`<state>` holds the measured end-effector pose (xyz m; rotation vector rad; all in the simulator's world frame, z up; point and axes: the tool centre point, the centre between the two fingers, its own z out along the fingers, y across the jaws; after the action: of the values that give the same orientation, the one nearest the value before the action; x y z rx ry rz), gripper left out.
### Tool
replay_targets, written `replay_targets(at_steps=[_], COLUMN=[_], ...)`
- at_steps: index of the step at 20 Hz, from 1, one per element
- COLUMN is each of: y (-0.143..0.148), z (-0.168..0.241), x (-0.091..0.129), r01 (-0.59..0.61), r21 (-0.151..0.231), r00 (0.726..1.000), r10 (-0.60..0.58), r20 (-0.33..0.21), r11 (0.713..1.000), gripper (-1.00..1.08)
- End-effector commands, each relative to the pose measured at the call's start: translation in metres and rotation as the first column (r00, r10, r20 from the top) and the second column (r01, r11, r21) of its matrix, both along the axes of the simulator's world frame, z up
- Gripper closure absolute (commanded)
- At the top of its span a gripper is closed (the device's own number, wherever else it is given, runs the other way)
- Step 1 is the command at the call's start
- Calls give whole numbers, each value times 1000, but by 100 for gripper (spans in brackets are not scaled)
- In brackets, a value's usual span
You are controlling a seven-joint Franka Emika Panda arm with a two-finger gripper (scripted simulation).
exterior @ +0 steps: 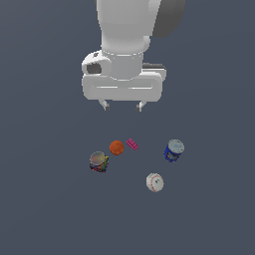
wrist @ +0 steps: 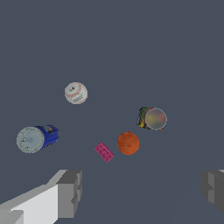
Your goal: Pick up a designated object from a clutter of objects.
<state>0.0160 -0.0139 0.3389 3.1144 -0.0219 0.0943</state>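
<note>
5 small items lie scattered on a plain grey worktop (exterior: 45, 209), none touching another, with no worktop edge in view. The white baseball (exterior: 155, 183) with red stitching sits apart from the rest, lowest in the exterior view and toward that view's right – nothing rests against it or covers it. Its nearest neighbour is the blue can (exterior: 174, 150) with a pale top, a little farther up the exterior view and slightly to its right. The orange ball (exterior: 116, 147) and the tiny pink block (exterior: 132, 144) lie close together near the middle of the group, a narrow gap between them. The multicoloured can (exterior: 98, 162) stands at the exterior view's left of the group, near the orange ball.

The arm hangs above the clutter with the hand (exterior: 122, 106) pointing straight down, clear of every item and nearer the orange ball and pink block than the baseball. Its 2 fingers are spread wide apart and hold nothing; in the wrist view the fingers (wrist: 69, 192) frame open worktop, with all 5 items lying beyond them.
</note>
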Motion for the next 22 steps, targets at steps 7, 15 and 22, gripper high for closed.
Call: replay_targets(at_steps=[7, 15, 22], y=[2, 3, 7], z=[-3, -5, -11], x=[0, -1, 6], r01=[5, 3, 50], r21=[7, 10, 15], r00=[1000, 1000, 999], r10=[-5, -3, -50], r20=[-9, -14, -15], r11=[1000, 1000, 999], gripper=[-92, -92, -92])
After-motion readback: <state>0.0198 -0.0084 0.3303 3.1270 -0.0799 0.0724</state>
